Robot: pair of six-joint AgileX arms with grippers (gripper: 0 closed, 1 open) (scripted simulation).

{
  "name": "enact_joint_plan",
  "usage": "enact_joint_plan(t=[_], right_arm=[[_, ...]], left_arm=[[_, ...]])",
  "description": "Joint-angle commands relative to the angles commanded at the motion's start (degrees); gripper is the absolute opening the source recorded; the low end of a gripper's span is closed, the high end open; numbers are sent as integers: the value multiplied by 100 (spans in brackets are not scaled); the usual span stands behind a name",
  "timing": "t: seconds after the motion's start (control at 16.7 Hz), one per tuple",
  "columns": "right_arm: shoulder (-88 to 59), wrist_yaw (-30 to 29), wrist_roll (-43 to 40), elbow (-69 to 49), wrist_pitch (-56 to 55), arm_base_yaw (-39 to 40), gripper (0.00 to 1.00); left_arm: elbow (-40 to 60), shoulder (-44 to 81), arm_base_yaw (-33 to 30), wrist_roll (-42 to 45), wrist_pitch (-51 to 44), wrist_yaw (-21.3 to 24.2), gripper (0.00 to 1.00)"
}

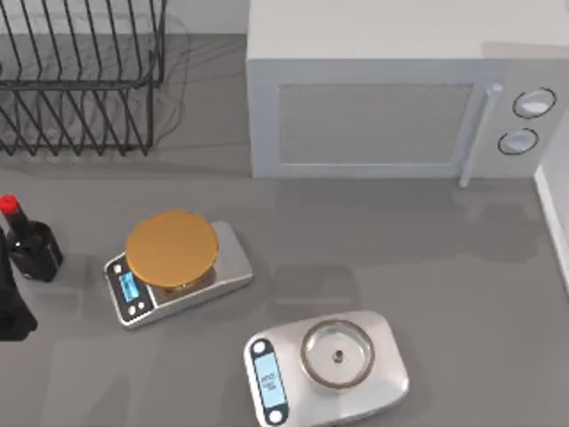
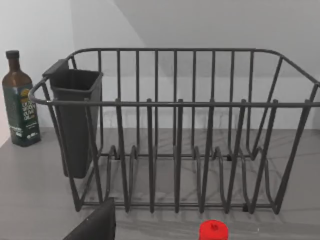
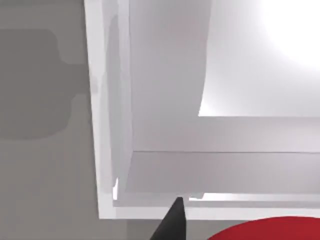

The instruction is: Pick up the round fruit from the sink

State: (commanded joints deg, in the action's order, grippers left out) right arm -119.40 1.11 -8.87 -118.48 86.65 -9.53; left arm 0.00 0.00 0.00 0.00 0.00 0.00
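From above, on the grey table (image 1: pixel 400 258): two kitchen scales, one with a flat orange-brown disc (image 1: pixel 172 250), one silver with a bare steel ring plate (image 1: pixel 336 354). One white microwave oven (image 1: pixel 391 98) at the back. One black wire dish rack (image 1: pixel 80 80) at the back left. One squat dark bottle with a small red cap (image 1: pixel 28 242) at the left edge, and just beside it the black bulk of the left arm (image 1: pixel 13 307), parked. At the right edge, a thin white strip, judged to be the rim of the sink (image 1: pixel 556 222).

From the left wrist: the same wire rack (image 2: pixel 175 130) straight ahead, holding one dark cutlery cup (image 2: pixel 75 120). One tall green-brown oil bottle (image 2: pixel 19 100) beside it, making two bottles in all. Close below, the red cap (image 2: pixel 213 231) and a dark edge of the left gripper (image 2: pixel 95 226); width of its jaws impossible to tell.

From the right wrist: white sink basin (image 3: pixel 165 100), and in front of its rim one smooth bright red ball, the round fruit (image 3: pixel 270 230), cut off by the frame. Right gripper (image 3: pixel 172 220) holding the fruit between its fingers; jaw width again impossible to tell.

Judged from this: right arm far nearer, fruit between the jaws. A sphere, so no long axis to line up with. One fruit, already taken.
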Motion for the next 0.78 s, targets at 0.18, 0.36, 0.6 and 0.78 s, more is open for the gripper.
enact_joint_plan(t=[0.18,0.36,0.6,0.78], right_arm=[[194,55,793,240,39,809,0],[364,90,1776,516,2,1786,0],[525,51,3098,864,-177,3076,0],[556,-43,3868,1077,-323,3838,0]], left_arm=[[0,0,0,0,0,0,100],[0,0,0,0,0,0,100],[0,0,0,0,0,0,100],[0,0,0,0,0,0,100]])
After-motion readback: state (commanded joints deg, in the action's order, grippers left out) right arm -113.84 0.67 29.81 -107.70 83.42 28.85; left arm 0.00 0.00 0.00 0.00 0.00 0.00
